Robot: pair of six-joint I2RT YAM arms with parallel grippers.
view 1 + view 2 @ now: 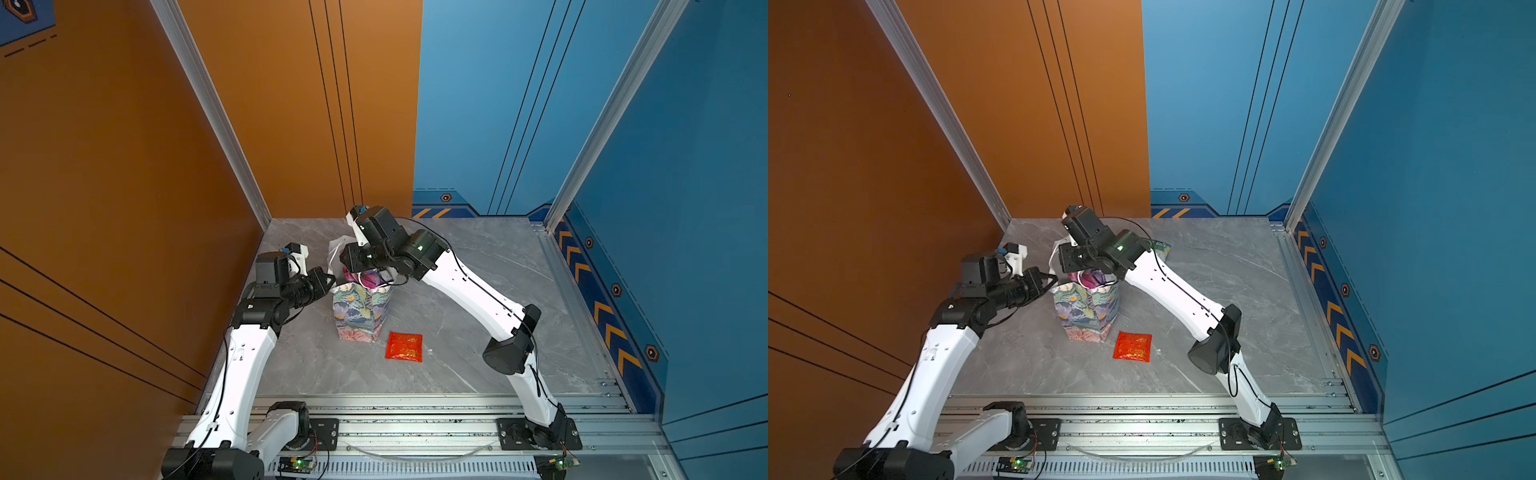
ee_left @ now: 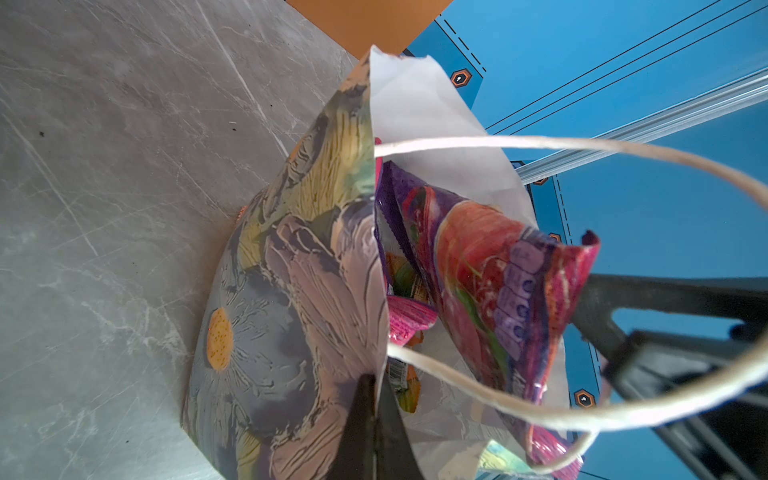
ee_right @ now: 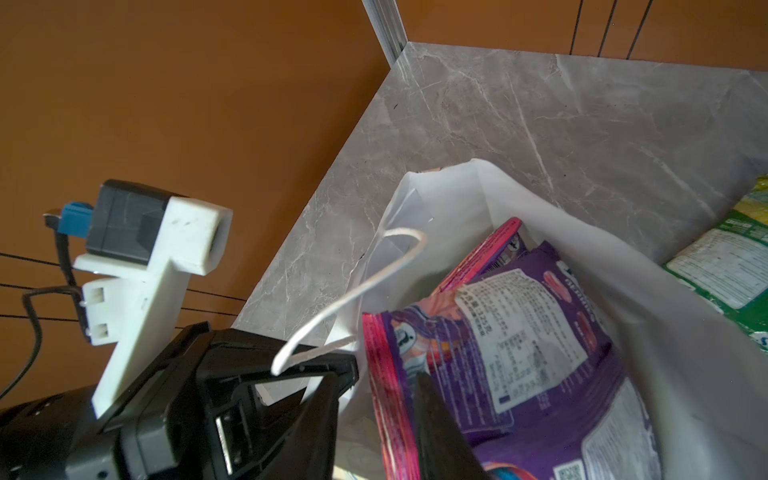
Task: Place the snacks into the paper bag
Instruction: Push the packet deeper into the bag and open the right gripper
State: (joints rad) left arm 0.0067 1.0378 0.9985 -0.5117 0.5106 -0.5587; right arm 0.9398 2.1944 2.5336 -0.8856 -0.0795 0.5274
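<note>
The floral paper bag stands upright mid-table, its white inside showing. My left gripper is shut on the bag's left rim. A purple snack packet sticks out of the bag's mouth, above other snacks. My right gripper hovers over the mouth. Its jaws stand apart, with the packet's pink edge loose between them. A small red packet lies flat on the table in front of the bag. A green packet lies behind the right arm.
The bag's white cord handles loop loosely around both grippers. Orange wall runs close along the left; blue wall bounds the right. A metal rail crosses the table's front edge.
</note>
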